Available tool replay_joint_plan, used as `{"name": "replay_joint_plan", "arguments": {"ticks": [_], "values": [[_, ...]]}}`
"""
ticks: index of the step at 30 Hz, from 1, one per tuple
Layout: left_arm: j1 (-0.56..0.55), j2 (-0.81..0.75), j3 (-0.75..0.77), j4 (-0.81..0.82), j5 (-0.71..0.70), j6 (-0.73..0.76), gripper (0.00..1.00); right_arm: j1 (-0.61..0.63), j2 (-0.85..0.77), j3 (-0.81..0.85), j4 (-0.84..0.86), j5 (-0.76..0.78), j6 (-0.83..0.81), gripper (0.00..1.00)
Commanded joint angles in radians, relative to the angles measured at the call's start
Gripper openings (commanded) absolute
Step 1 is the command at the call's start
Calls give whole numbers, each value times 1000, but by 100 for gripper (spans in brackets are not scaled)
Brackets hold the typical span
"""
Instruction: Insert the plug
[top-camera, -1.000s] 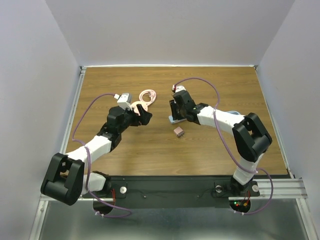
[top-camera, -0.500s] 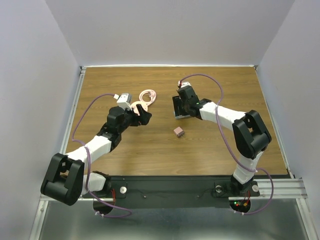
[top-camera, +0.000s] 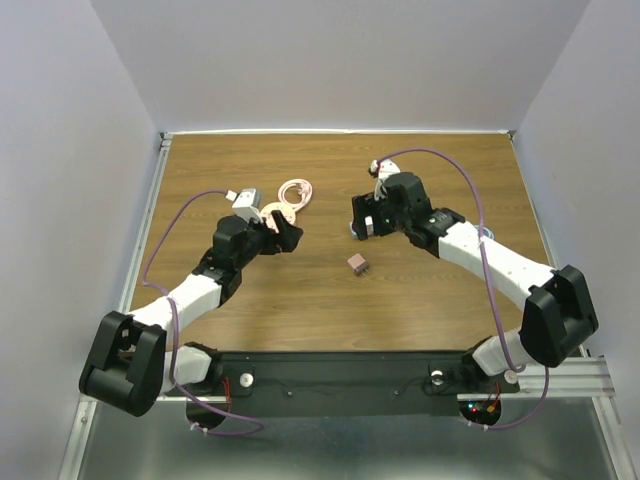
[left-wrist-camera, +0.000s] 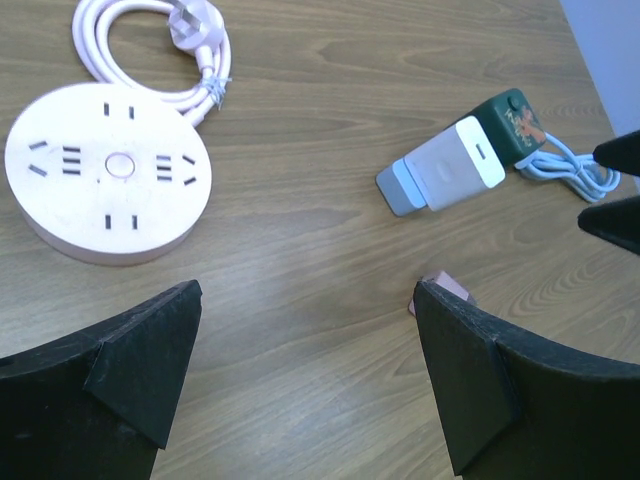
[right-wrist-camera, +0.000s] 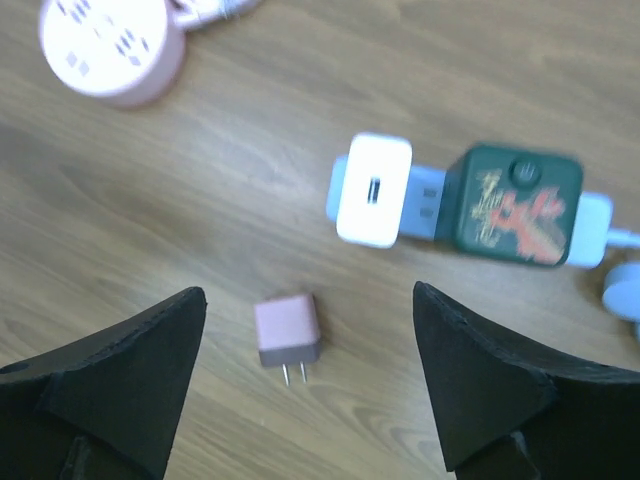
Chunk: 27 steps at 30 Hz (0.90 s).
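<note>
The small pink plug (right-wrist-camera: 288, 330) lies flat on the wooden table (top-camera: 420, 290), its two prongs pointing toward the near edge; it is also seen as the pink plug (top-camera: 357, 264) from above. My right gripper (right-wrist-camera: 310, 298) hovers open well above the table beyond it, holding nothing. The round pink socket (left-wrist-camera: 108, 172) sits to the left, its white cable (left-wrist-camera: 190, 30) coiled behind it. My left gripper (left-wrist-camera: 307, 300) is open and empty beside the socket, and its right finger hides most of the pink plug (left-wrist-camera: 447, 289).
A white and blue charger block (right-wrist-camera: 375, 190) lies joined to a dark green adapter (right-wrist-camera: 515, 205) with a pale blue cord (left-wrist-camera: 560, 170), just beyond the plug. White walls close in the table on three sides.
My right gripper has gone from shut to open, letting go of the white and blue charger block, and has drawn back up and to the right. The left arm has barely moved.
</note>
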Motion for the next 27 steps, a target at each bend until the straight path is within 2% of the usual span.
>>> {"name": "replay_joint_plan", "arguments": {"ticks": [1, 6, 13, 27], "values": [[-29, -12, -21, 43, 7, -25, 99, 10, -16, -95, -20, 14, 53, 87], [-157, 26, -1, 49, -38, -54, 99, 10, -62, -187, -20, 147, 133, 85], [-291, 144, 54, 81, -33, -106, 99, 10, -10, -227, -15, 182, 143, 85], [-337, 336, 86, 256, 106, -238, 99, 8, 116, -223, 89, 185, 133, 85]]}}
